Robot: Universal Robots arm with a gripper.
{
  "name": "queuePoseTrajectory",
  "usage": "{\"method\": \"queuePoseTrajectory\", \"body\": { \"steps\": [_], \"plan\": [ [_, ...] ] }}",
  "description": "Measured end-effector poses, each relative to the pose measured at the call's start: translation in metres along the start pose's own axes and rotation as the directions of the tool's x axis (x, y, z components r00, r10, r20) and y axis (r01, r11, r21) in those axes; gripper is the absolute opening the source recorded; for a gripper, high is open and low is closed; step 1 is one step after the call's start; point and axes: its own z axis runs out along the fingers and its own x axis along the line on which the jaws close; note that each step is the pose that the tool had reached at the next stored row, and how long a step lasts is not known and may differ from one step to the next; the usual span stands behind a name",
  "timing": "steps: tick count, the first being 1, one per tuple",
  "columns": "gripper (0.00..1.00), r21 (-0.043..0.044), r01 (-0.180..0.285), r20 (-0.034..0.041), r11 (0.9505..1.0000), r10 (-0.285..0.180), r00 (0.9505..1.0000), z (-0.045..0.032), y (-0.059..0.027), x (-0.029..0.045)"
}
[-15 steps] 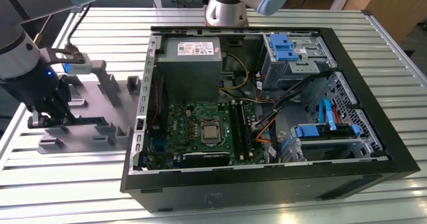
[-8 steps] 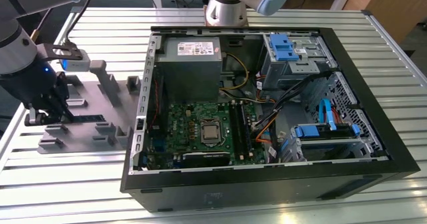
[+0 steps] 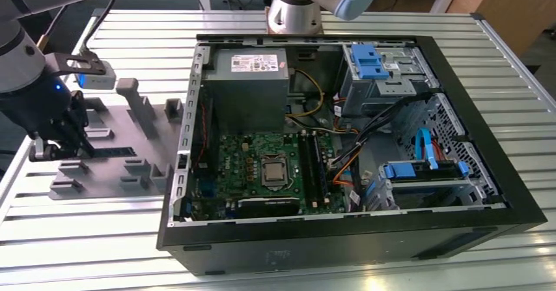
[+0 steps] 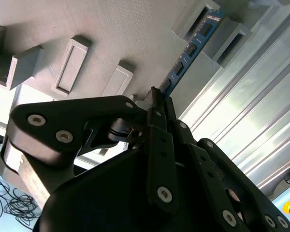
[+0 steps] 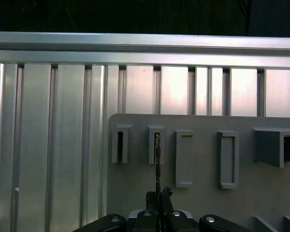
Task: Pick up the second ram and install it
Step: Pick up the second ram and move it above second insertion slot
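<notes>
The slatted metal desk (image 3: pixel 69 239) carries an open PC case (image 3: pixel 347 239), lying on its side with the motherboard (image 3: pixel 252 164) facing up. Just beside it, on the exterior view's left, sits a grey tray (image 3: pixel 109 125) with upright blocks. The arm reaches down over the tray's far-left part, and the hand (image 3: pixel 69 151) is low on it. In both wrist views the 2 fingers (image 4: pixel 157 94) (image 5: pixel 158 195) are pressed together, clamped on 1 end of the ram (image 3: pixel 113 152). The ram (image 4: pixel 191 48) (image 5: pixel 157 154) stands on edge, its other end free in the air above a tray block.
</notes>
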Motion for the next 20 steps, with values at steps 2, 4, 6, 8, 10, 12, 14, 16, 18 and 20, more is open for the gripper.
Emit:
{"method": "queuePoseTrajectory", "body": {
  "steps": [2, 4, 6, 8, 10, 12, 14, 16, 18, 20],
  "plan": [
    [0.14, 0.0000, 0.000, -0.0001, 1.0000, 0.000, 1.0000, -0.0003, 0.0000, 0.0000],
    [0.14, -0.0003, 0.000, -0.0002, 1.0000, 0.000, 1.0000, -0.0010, 0.0000, 0.0000],
    [0.14, 0.0000, 0.000, 0.0000, 1.0000, 0.000, 1.0000, -0.0017, 0.0000, 0.0000],
    [0.14, 0.0002, 0.000, 0.0001, 1.0000, 0.000, 1.0000, -0.0022, 0.0000, 0.0000],
    [0.14, -0.0001, 0.000, -0.0001, 1.0000, 0.000, 1.0000, -0.0030, 0.0001, 0.0000],
    [0.14, -0.0001, 0.000, -0.0001, 1.0000, 0.000, 1.0000, -0.0038, 0.0001, 0.0000],
    [0.14, 0.0000, 0.000, 0.0000, 1.0000, 0.000, 1.0000, -0.0048, 0.0001, 0.0000],
    [0.14, 0.0001, 0.000, 0.0001, 1.0000, 0.000, 1.0000, -0.0056, 0.0001, 0.0000],
    [0.14, 0.0001, 0.000, 0.0001, 1.0000, 0.000, 1.0000, -0.0063, 0.0001, 0.0000],
    [0.14, 0.0000, 0.000, 0.0000, 1.0000, 0.000, 1.0000, -0.0071, 0.0001, 0.0000]
  ]
}}
